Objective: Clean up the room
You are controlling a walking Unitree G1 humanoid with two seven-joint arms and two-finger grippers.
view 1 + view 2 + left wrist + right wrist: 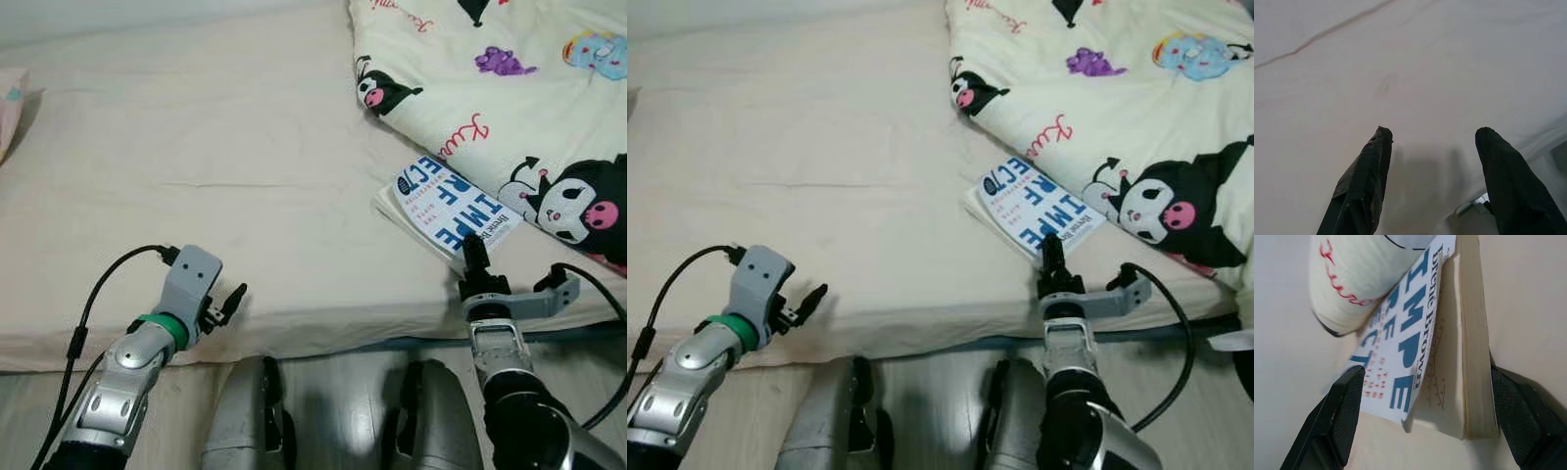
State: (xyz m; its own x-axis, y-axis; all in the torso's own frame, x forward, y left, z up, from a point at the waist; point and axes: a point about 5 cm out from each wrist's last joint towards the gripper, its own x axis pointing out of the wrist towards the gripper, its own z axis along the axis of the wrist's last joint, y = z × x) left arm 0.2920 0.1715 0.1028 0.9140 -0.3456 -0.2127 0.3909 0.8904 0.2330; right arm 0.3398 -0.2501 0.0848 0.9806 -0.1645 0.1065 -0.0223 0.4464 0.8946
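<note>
Two grippers reach toward a bed [245, 186] covered by a cream sheet. From the head camera, a book [448, 206] with a white cover and big blue letters lies near the bed's front edge on the robot's right, its far side against the edge of a cream blanket [509, 88] printed with cartoon figures. The right gripper [474, 247] sits at the book's near corner, while the left gripper [231, 303] hovers over the sheet near the bed's front edge, well apart from the book, a black cable looping behind its wrist. A pink pillow [10, 108] shows at the far left. In the left wrist view, two black fingers [1364, 181] stand wide apart over bare sheet, gripping nothing. In the right wrist view, the fingers [1332, 418] are spread to either side of the book's corner, one beside the cover, the other against the page edge; whether they press on it I cannot tell. The blanket's rolled edge lies beside the cover.
</note>
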